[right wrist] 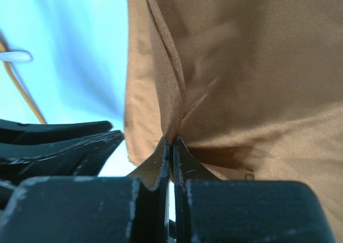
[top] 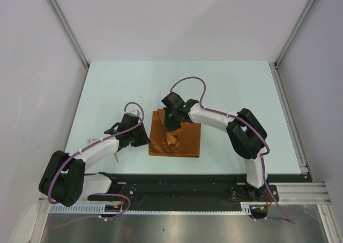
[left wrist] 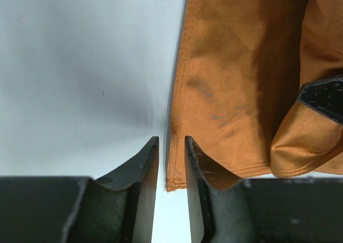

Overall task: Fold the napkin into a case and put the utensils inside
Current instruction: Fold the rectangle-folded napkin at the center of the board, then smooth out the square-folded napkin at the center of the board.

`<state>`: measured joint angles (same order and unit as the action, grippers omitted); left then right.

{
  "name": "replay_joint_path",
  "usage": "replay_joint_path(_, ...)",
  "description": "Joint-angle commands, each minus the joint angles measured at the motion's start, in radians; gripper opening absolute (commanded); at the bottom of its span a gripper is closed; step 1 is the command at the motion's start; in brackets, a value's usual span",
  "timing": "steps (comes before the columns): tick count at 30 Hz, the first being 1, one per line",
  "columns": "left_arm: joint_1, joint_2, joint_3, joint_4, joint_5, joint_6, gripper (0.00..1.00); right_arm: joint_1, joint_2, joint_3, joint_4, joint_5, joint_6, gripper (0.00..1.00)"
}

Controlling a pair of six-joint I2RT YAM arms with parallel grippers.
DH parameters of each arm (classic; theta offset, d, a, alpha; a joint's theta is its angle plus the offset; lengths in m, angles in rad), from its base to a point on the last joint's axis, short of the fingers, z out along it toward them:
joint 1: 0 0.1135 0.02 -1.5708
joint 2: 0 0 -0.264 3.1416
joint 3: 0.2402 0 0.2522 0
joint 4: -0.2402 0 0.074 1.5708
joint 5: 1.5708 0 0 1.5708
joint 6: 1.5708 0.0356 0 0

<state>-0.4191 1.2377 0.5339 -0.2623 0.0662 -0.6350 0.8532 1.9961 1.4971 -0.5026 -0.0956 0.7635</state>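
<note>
Napkin [top: 185,142], rust-orange, rumpled, ridge in pinch of right end effector [right wrist: 171,141]; left end effector [left wrist: 171,140] slightly spread.

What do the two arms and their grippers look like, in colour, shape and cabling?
Both the left arm and the right arm have white links between bulky black joints. A thin purple cable runs along each arm in loose loops. A small green light shows at the right wrist. The left gripper and right gripper have two dark, tapering fingers with scuffed edges.
</note>
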Motion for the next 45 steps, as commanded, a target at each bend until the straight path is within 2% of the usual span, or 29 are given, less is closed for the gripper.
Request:
replay_joint_path(1,-0.001,0.012,-0.014,0.052,-0.009,-0.025,0.29,0.018,0.018,0.066,0.027,-0.016,0.016,0.0)
replay_joint_path(21,-0.026,-0.027,-0.02,0.034,-0.026,-0.032,0.29,0.015,0.087,0.1,0.044,-0.015,0.023,0.0)
replay_joint_path(27,-0.027,-0.03,-0.028,0.032,-0.031,-0.032,0.29,0.009,0.098,0.104,0.064,-0.055,0.03,0.0)
replay_joint_path(29,-0.027,-0.044,-0.028,0.025,-0.031,-0.032,0.31,0.006,0.096,0.104,0.076,-0.107,0.026,0.09)
replay_joint_path(30,-0.027,-0.055,-0.025,0.015,-0.032,-0.031,0.33,0.003,0.092,0.101,0.091,-0.124,0.022,0.22)
replay_joint_path(32,-0.027,-0.099,-0.002,-0.04,-0.057,-0.025,0.39,-0.002,0.049,0.088,0.11,-0.185,0.007,0.36)
replay_joint_path(33,-0.027,-0.119,0.012,-0.061,-0.063,-0.019,0.41,-0.011,0.029,0.08,0.119,-0.203,-0.009,0.51)
replay_joint_path(36,-0.027,-0.208,0.049,-0.117,-0.063,-0.003,0.48,-0.049,-0.113,-0.015,0.183,-0.289,-0.02,0.74)
replay_joint_path(40,-0.03,-0.23,0.107,-0.117,0.009,0.037,0.48,-0.164,-0.284,-0.223,0.243,-0.362,-0.062,0.84)
replay_joint_path(41,-0.043,-0.219,0.127,-0.106,0.064,0.055,0.48,-0.181,-0.331,-0.303,0.249,-0.366,-0.073,0.84)
replay_joint_path(43,-0.066,-0.161,0.153,-0.086,0.084,0.067,0.47,-0.21,-0.364,-0.368,0.255,-0.378,-0.089,0.84)
replay_joint_path(45,-0.096,-0.118,0.184,-0.066,0.09,0.074,0.47,-0.22,-0.39,-0.458,0.33,-0.411,-0.089,0.8)
